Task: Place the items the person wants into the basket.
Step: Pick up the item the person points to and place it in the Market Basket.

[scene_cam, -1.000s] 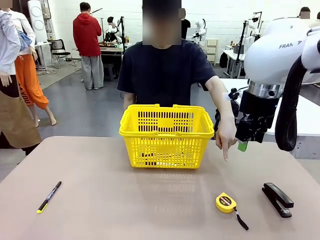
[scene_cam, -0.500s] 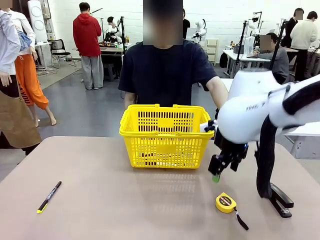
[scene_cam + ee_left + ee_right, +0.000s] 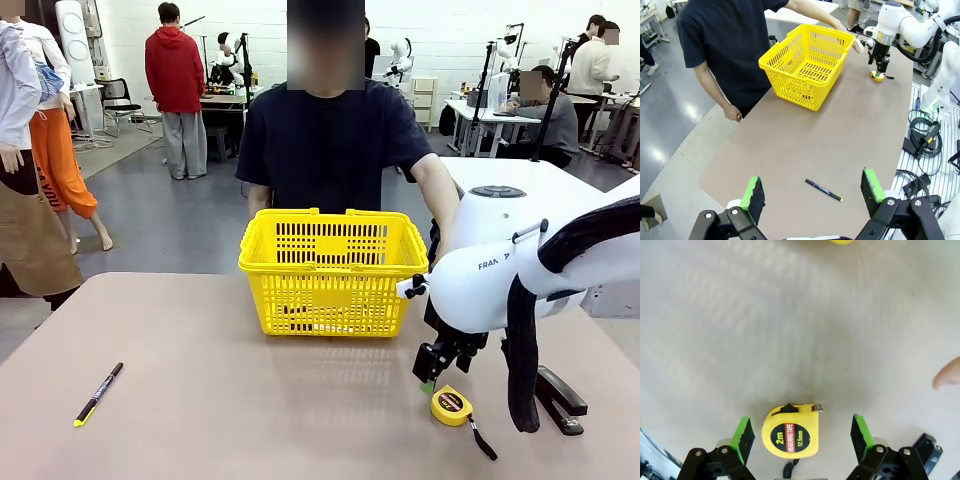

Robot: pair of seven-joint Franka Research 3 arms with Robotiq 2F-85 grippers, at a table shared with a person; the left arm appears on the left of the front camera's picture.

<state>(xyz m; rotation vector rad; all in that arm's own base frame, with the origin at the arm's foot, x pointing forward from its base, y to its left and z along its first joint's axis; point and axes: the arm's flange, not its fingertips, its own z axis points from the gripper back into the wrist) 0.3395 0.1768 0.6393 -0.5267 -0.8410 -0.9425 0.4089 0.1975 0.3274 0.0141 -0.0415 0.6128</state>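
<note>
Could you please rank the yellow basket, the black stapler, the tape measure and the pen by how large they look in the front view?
1. yellow basket, by far the largest.
2. black stapler, partly hidden behind the robot's arm.
3. tape measure.
4. pen, long but very thin, so smallest.

My front camera faces across the beige table (image 3: pixel 200 400); left wrist overlooks it from afar; right wrist looks straight down, close; all share the small round yellow tape measure (image 3: pixel 789 431).

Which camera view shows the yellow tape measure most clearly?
The right wrist view: the tape measure lies flat on the table, face up, its label readable, between the open fingers of the right gripper. The front view shows it small, beside that gripper. The left wrist view shows a tiny yellow spot far off.
</note>
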